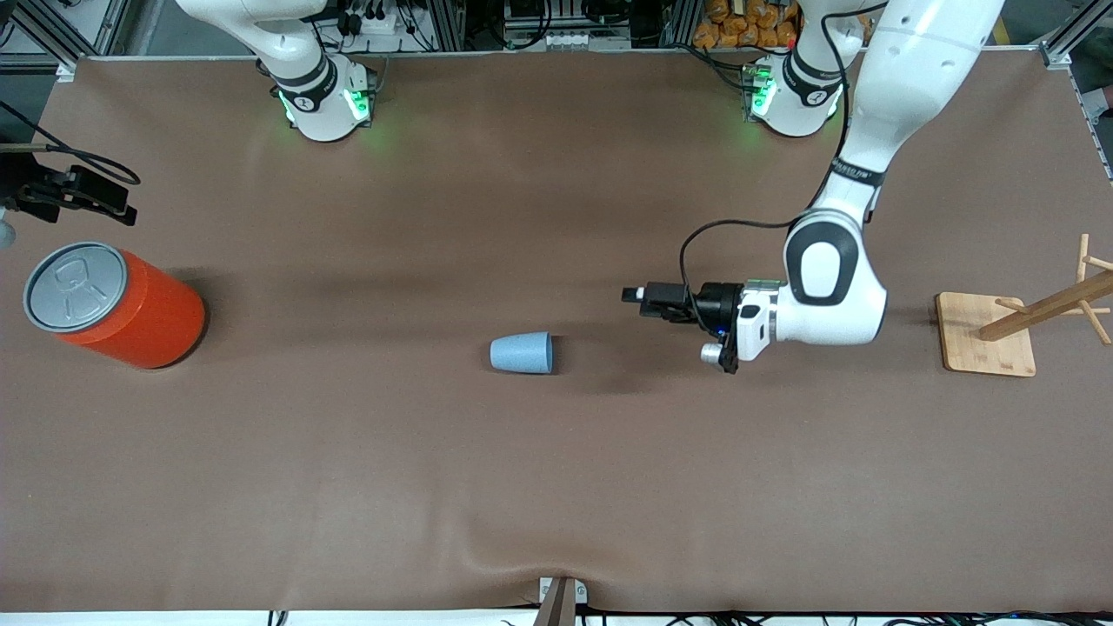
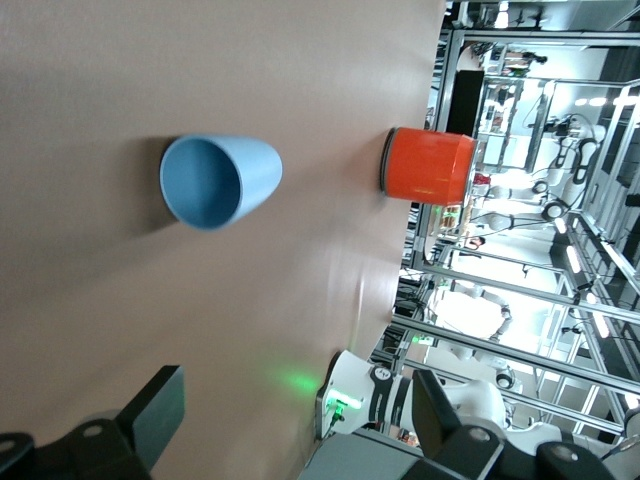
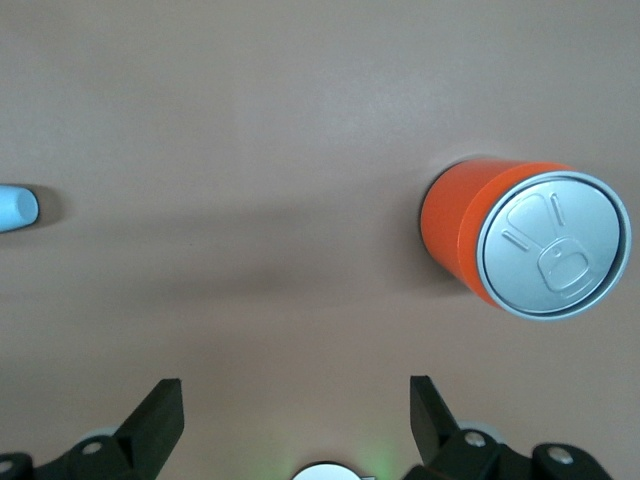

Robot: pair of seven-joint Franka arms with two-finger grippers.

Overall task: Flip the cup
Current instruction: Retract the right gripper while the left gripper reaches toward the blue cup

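Lying on its side near the middle of the table (image 1: 556, 487), the cup (image 1: 522, 353) points its wider rim toward the left arm's end, its mouth facing the left hand (image 1: 629, 296). That hand hovers well above the table, and the cup sits at about 8 o'clock from it in the front view; its fingers (image 2: 160, 415) are spread wide and hold nothing. At 9 o'clock from the cup, well apart, an orange can (image 1: 113, 304) stands upright. The right hand (image 1: 122, 205) hangs over the table at 12 o'clock of the can, fingers (image 3: 160, 410) likewise apart and empty. A wooden rack (image 1: 987, 335) stands at 3 o'clock of the left hand.
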